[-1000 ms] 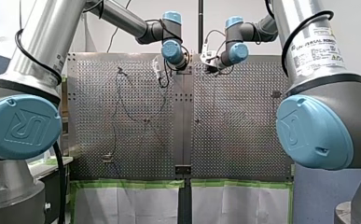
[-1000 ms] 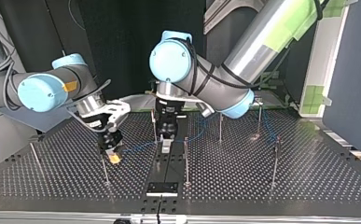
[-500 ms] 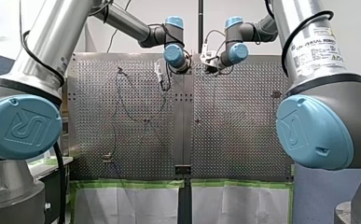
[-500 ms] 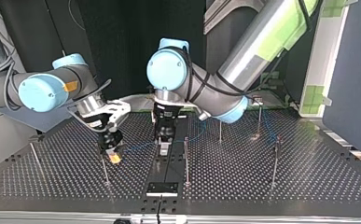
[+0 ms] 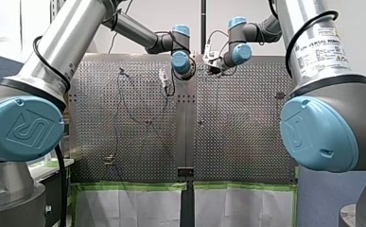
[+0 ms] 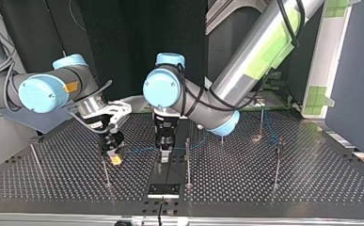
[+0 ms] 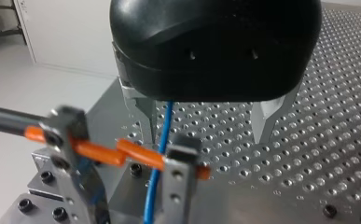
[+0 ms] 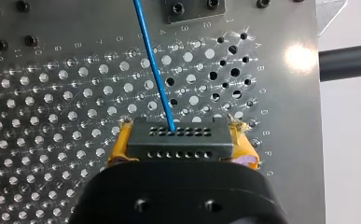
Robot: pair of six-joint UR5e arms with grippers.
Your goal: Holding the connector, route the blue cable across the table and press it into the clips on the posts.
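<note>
— Perforated metal table (image 5: pixel 237 123) fills the front view, with green tape (image 5: pixel 128 186) along its near edge. Any writing?

— "UNIVERSAL ROBOTS" on a white label (image 5: pixel 323 47) on the robot's right arm (image 5: pixel 313 80). The blue joint cap (image 5: pixel 22 127) of the left arm (image 5: pixel 57 47) carries a raised "UR" mark. A thin blue cable (image 5: pixel 118 109) wanders over the table's left half.

— And from across the table?

— The right gripper (image 6: pixel 115 159), yellow-padded, sits low at the top view's left, just beside a thin metal post (image 6: pixel 106 172). The left gripper (image 6: pixel 164 154) hangs over the centre strip, near another post (image 6: pixel 187 162). The cable runs between the two grippers.

— The left wrist view?

— Its metal fingers (image 7: pixel 146 116) stand apart. The cable drops between them, close to one finger, and passes a grey clip (image 7: pixel 180 163) on a post top, where orange pieces (image 7: pixel 136 154) cross. Whether it sits inside the clip cannot be told.

— The right wrist view?

— Yellow pads (image 8: pixel 117 147) are clamped on a dark grey rectangular connector (image 8: pixel 178 140) with two rows of small holes. The cable leaves its front face and runs ahead over the plate. Small stamped letters and digits edge the hole grid, too small to read surely.
</note>
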